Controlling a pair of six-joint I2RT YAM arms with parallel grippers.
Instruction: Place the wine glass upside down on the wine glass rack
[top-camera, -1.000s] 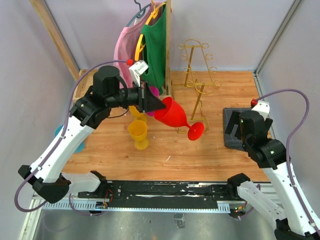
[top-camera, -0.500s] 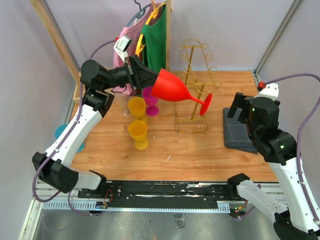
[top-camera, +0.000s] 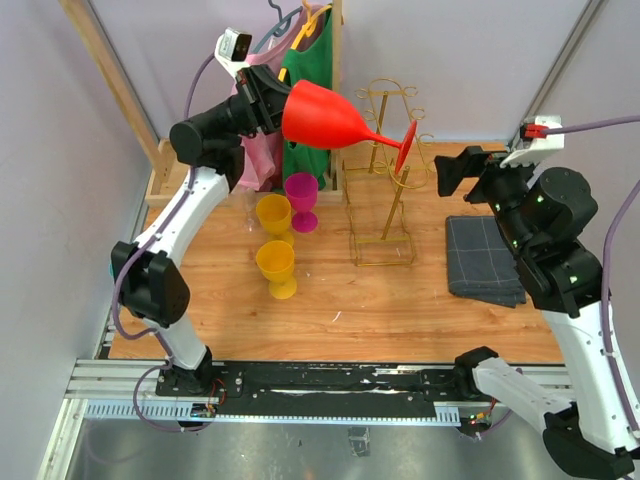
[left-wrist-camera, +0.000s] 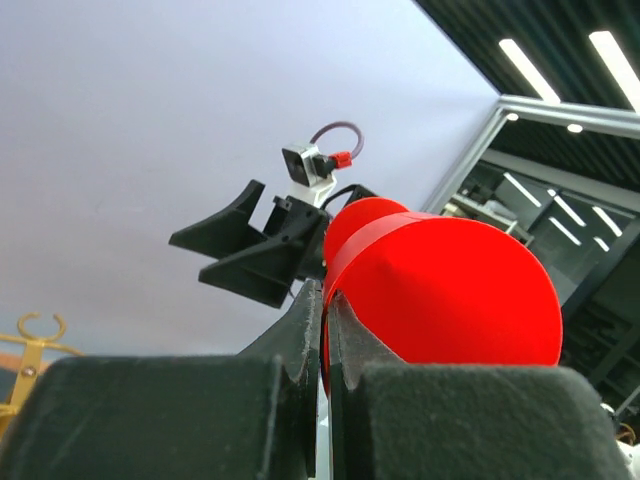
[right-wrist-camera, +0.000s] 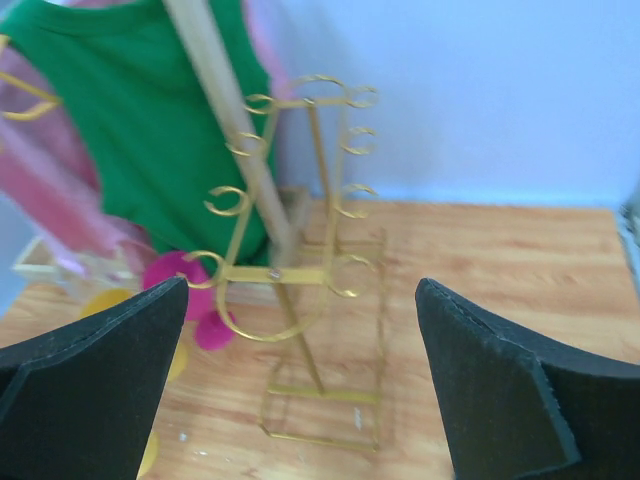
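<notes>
No writing, label, brand mark or number can be read anywhere in these views; the red wine glass (top-camera: 322, 118), the gold wine glass rack (right-wrist-camera: 275, 272), the hanging green garment (top-camera: 316, 55) and the grey cloth (top-camera: 480, 260) on the desk (top-camera: 340, 295) show plain colour only, and the white block (top-camera: 234, 42) at the left arm's wrist is too small to tell any mark on it
</notes>
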